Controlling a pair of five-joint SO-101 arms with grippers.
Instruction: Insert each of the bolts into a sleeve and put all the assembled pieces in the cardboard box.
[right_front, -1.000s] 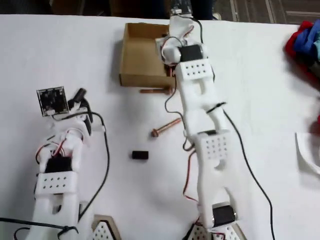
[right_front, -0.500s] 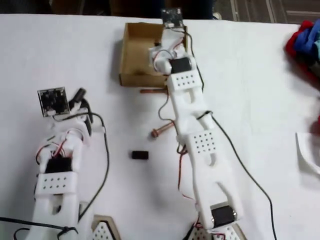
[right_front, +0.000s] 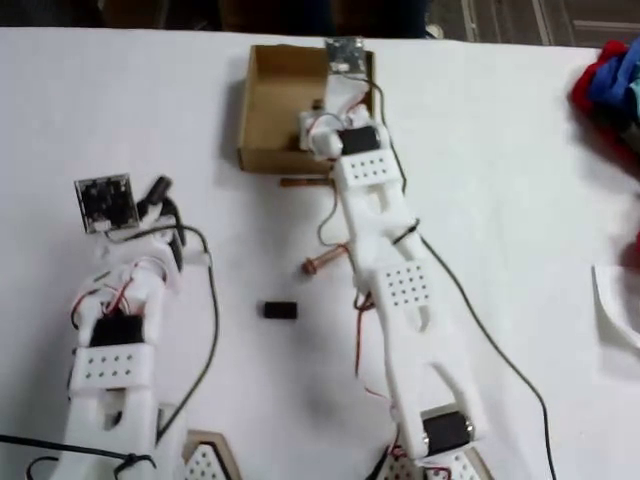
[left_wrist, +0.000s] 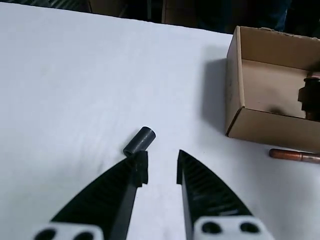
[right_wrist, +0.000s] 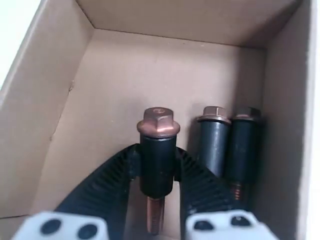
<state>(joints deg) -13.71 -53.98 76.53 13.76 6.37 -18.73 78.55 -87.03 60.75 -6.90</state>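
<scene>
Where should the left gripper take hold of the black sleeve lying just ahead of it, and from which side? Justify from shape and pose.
Grip the sleeve across its middle, jaws on its curved flanks, coming down from above. It is a short cylinder lying on its side, so pinching it end to end would likely slip. The left gripper, open, needs shifting sideways to straddle it.

High view: right arm (right_front: 385, 215) overlies cardboard box (right_front: 262, 110), hiding much of its contents. On desk (right_front: 150, 100), far bolt (right_front: 300, 182) and near bolt (right_front: 322, 262) each lose one end under arm. Left wrist view: box, far bolt cropped by frame edge. Right wrist view: right tool (right_wrist: 156, 152), clamped on third piece (right_wrist: 157, 165), partly masks lower ends of two assembled pieces (right_wrist: 215, 145). Cloth bundle (right_front: 610, 75) cropped at high view's edge.
</scene>
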